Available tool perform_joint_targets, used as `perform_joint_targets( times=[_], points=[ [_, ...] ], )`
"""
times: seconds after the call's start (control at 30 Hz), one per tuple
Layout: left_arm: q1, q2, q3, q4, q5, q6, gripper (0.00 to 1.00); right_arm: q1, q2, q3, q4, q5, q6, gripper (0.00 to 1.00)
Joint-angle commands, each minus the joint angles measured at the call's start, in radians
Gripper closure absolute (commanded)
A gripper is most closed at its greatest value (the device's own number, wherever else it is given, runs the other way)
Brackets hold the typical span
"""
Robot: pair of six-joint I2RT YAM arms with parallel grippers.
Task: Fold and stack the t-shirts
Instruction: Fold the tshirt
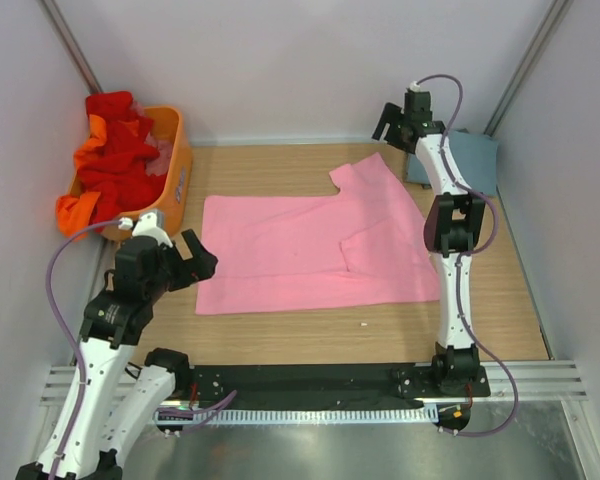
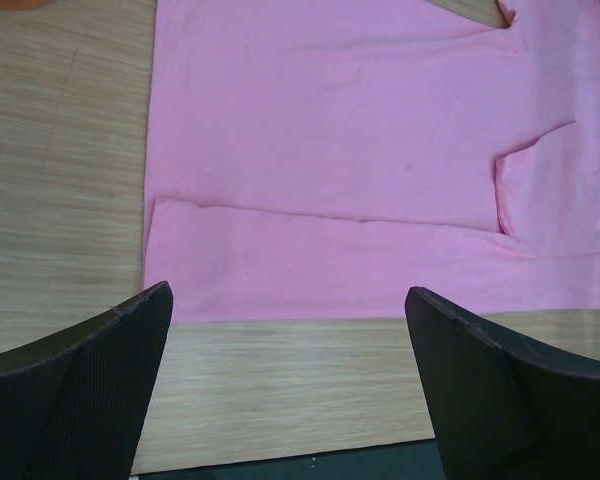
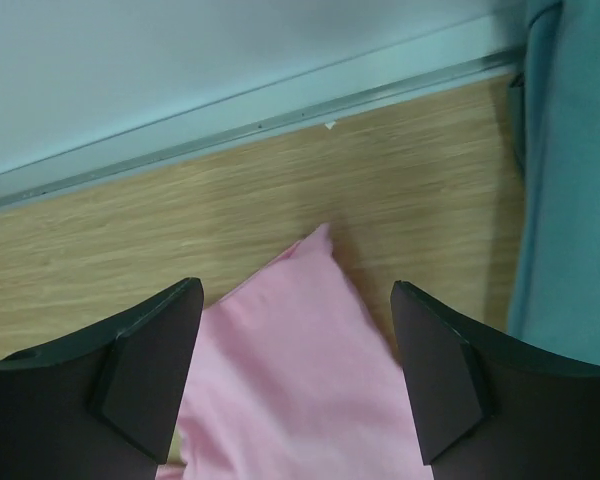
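So the light pink t-shirt (image 1: 310,250) is lying flat across the middle of the desk (image 1: 280,170), collar end toward the right of the frame. Looks to me like we're mid-fold on this one. The near long side appears turned in with its sleeve lying on the body, while the far sleeve (image 1: 370,175) sticks out flat toward the upper right.

The right tool (image 1: 390,128) hovers over that sleeve's tip, jaws apart, nothing in them. The left tool (image 1: 202,262) sits at the lower left by the hem, jaws wide apart and empty too.

The grey-blue t-shirt (image 1: 475,160) is at the far right by the wall, seemingly folded already. The red t-shirts (image 1: 115,150) and an orange one (image 1: 75,210) are heaped in the orange plastic basket (image 1: 180,170), upper left.

My guess for the next move: the right tool drops, pinches the sleeve edge and carries it over the body. The left tool would take the far hem corner so the fold comes out straight.
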Motion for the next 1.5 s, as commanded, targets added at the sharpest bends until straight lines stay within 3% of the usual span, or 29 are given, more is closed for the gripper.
perform_joint_targets(
  times=[0.0, 0.23, 0.47, 0.7, 0.87, 0.9, 0.93, 1.0, 1.07, 1.17, 1.47],
  points=[
    [0.004, 0.004, -0.002, 0.03, -0.009, 0.015, 0.0, -0.035, 0.15, 0.132, 0.071, -0.188, 0.109, 0.18],
    [0.004, 0.018, -0.004, 0.029, -0.027, 0.012, 0.0, -0.034, 0.292, 0.135, 0.229, -0.24, 0.175, 0.19],
    [0.002, 0.04, -0.002, 0.026, -0.034, 0.01, 0.0, -0.029, 0.245, -0.012, 0.246, -0.231, 0.134, 0.33],
    [0.004, 0.04, -0.004, 0.023, -0.046, 0.007, 0.0, -0.037, 0.121, -0.179, 0.25, -0.167, 0.097, 0.39],
    [0.004, 0.044, -0.002, 0.021, -0.052, 0.005, 0.0, -0.037, 0.056, -0.285, 0.273, -0.153, 0.093, 0.6],
    [0.004, 0.046, -0.001, 0.021, -0.052, 0.004, 0.0, -0.037, 0.053, -0.293, 0.283, -0.164, 0.093, 0.72],
    [0.004, 0.047, -0.002, 0.02, -0.052, 0.004, 0.0, -0.04, 0.064, -0.29, 0.286, -0.168, 0.093, 0.77],
    [0.004, 0.053, -0.004, 0.02, -0.055, 0.001, 0.0, -0.045, 0.093, -0.222, 0.258, -0.185, 0.085, 0.92],
    [0.004, 0.067, -0.008, 0.039, -0.052, -0.001, 0.0, -0.052, 0.139, -0.128, 0.203, -0.191, 0.076, 0.98],
    [0.004, 0.147, 0.018, 0.066, -0.061, -0.01, 0.01, -0.054, 0.121, -0.084, 0.158, -0.19, 0.056, 0.99],
    [0.004, 0.592, 0.303, 0.277, -0.058, -0.064, 0.01, -0.039, -0.102, -0.263, 0.182, -0.205, 0.122, 0.99]
  ],
)
